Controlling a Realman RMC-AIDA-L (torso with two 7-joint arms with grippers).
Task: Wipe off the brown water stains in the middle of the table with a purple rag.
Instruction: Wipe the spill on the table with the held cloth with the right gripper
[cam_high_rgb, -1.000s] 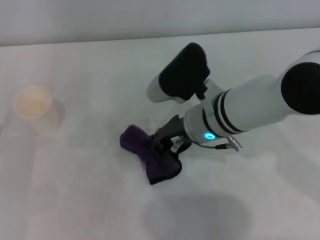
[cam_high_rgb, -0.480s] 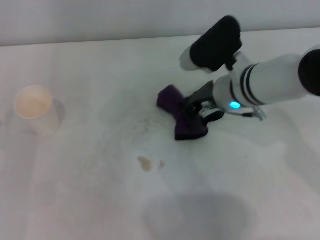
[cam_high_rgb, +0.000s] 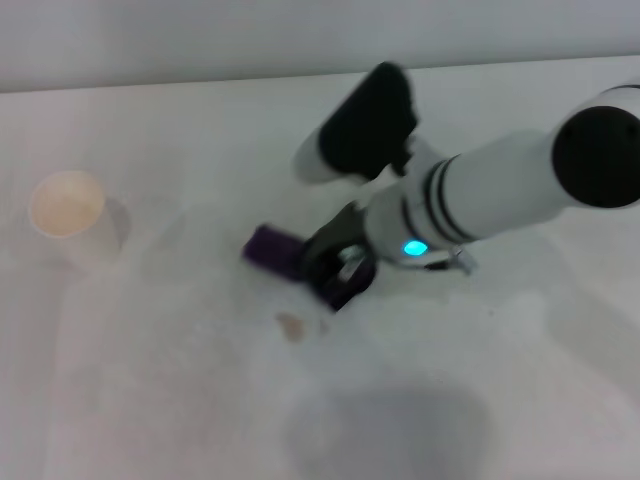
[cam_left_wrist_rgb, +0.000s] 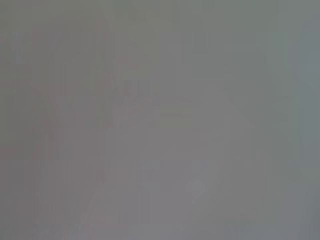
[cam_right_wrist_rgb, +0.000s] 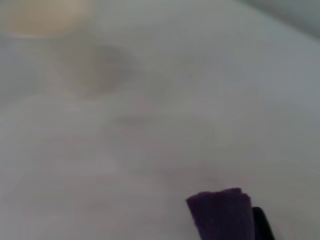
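My right gripper (cam_high_rgb: 335, 272) is shut on the purple rag (cam_high_rgb: 275, 250) and presses it on the white table (cam_high_rgb: 180, 400) near the middle. The rag's free end sticks out toward my left. A small tan patch of the brown water stains (cam_high_rgb: 291, 325) lies on the table just in front of the rag, apart from it. In the right wrist view the rag (cam_right_wrist_rgb: 220, 214) shows as a purple lump. The left gripper is out of view; its wrist view shows only blank grey.
A pale cup with a beige inside (cam_high_rgb: 68, 212) stands at the far left of the table, and shows blurred in the right wrist view (cam_right_wrist_rgb: 42, 15). The table's far edge meets a grey wall.
My right gripper swept the rag from the left-front to the far right, uncovering a small tan stain, and has now come back left toward that stain.
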